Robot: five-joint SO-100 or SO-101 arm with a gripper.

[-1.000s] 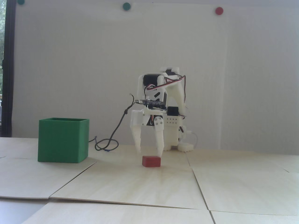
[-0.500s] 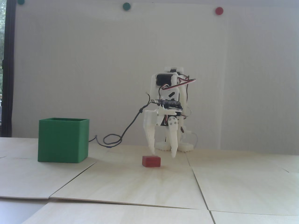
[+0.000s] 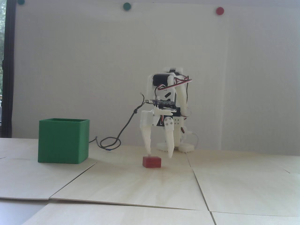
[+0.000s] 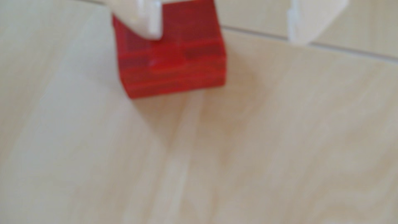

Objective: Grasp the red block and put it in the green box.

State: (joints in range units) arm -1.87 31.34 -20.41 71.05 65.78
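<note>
One red block (image 3: 151, 162) sits on the pale wood table (image 3: 145, 185), w/ one green box (image 3: 63, 141) well apart to its left in the fixed view; box interior isn't visible. Behind: a dark cable (image 3: 117, 138) looped on the table btwn box & arm, plus 3 round wall magnets, 2 green (image 3: 126, 6) & 1 red (image 3: 219, 10). Gripper (image 3: 159, 155) is spread apart, holding nothing: wrist view shows one fingertip (image 4: 148, 23) over the block's top, the other off to the block's right
</note>
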